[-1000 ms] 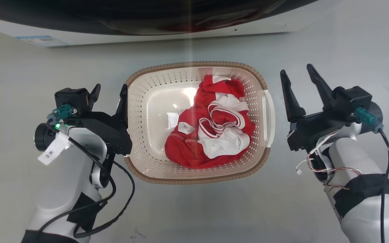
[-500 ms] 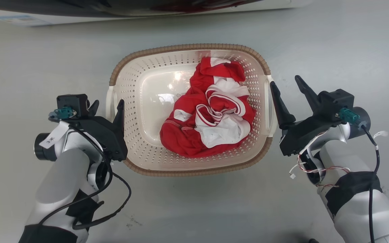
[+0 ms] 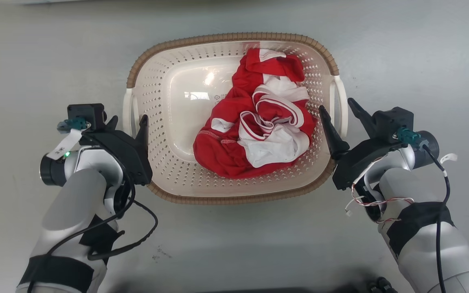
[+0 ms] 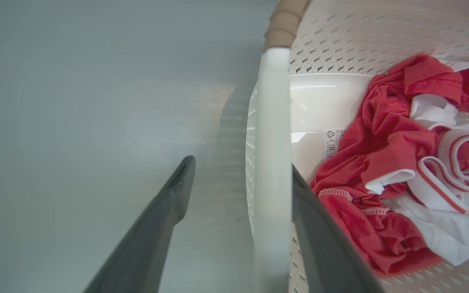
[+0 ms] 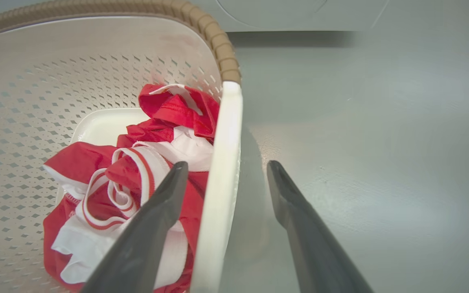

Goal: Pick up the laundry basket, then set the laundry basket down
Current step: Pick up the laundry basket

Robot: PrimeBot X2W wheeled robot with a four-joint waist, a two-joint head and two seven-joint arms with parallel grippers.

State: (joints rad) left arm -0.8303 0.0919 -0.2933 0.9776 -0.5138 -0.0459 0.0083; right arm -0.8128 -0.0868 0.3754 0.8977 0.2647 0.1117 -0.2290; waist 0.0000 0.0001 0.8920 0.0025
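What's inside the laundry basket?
The laundry basket holds crumpled red and white clothing, toward its right half. Its bare base shows on the left. Anything under the clothing is covered.

The laundry basket is sitting mid-frame on the grey floor, carrying red-and-white clothes. I am holding my left jaws spread astride its left handle, and my right jaws spread astride its right handle.
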